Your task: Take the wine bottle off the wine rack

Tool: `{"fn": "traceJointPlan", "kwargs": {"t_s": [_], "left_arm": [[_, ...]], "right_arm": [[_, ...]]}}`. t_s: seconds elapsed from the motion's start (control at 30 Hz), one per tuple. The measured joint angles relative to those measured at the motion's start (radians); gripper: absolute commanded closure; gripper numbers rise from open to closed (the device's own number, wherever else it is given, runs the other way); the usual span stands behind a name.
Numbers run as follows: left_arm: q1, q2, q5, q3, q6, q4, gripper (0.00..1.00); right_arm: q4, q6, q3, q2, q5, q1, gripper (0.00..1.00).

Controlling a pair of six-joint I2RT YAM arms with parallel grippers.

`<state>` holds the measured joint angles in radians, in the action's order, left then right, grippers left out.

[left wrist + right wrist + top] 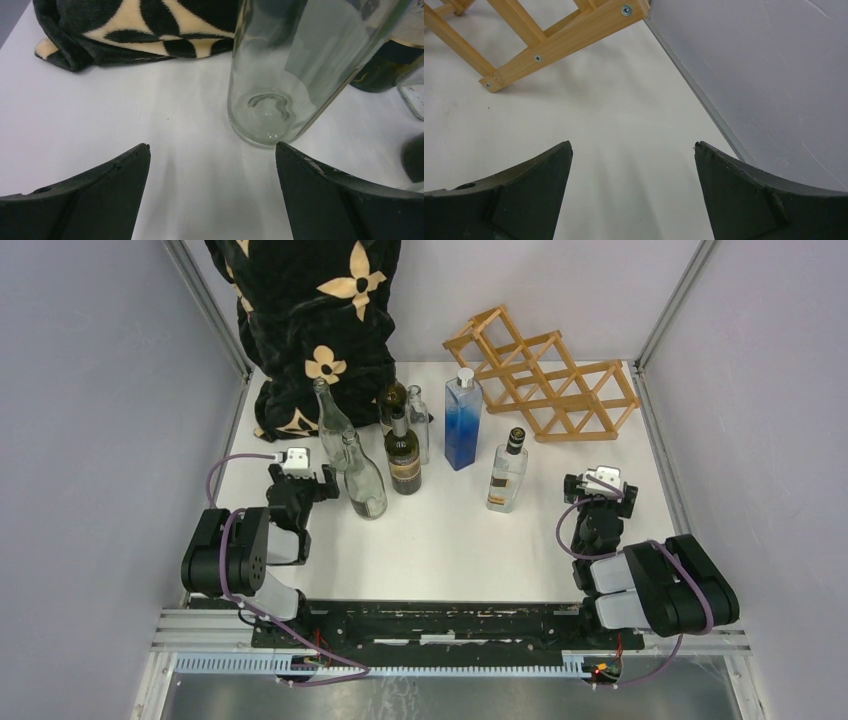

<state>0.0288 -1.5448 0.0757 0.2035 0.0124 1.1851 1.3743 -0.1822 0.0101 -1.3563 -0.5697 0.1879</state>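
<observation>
The wine rack [590,420], a light wooden lattice, stands at the back right of the white table, and no bottle shows in its cells. Its lower corner [569,40] fills the top left of the right wrist view. A dark wine bottle [404,460] with a tan label stands upright on the table, left of the rack, among other bottles. My left gripper [303,480] is open beside a clear glass bottle [280,75], whose base sits just ahead of the right finger. My right gripper [600,490] hangs open over bare table in front of the rack.
Several more bottles stand mid-table: a blue square one [462,425], a clear one with a black cap [507,475] and clear glass ones [330,425]. A black cloth with cream flowers [315,320] hangs at the back left. Grey walls [774,75] close both sides.
</observation>
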Motion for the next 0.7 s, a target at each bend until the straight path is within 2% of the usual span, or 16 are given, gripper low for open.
{"fn": "traceJointPlan", "kwargs": {"t_s": [0.27, 0.7], "left_arm": [[0.001, 0.0, -0.122, 0.035, -0.01, -0.054, 0.0], [0.001, 0.0, -0.153, 0.035, -0.01, -0.074, 0.0]], "right_arm": [[0.002, 0.002, 0.0, -0.01, 0.07, -0.032, 0.02], [0.002, 0.001, 0.0, -0.01, 0.09, -0.033, 0.02]]}}
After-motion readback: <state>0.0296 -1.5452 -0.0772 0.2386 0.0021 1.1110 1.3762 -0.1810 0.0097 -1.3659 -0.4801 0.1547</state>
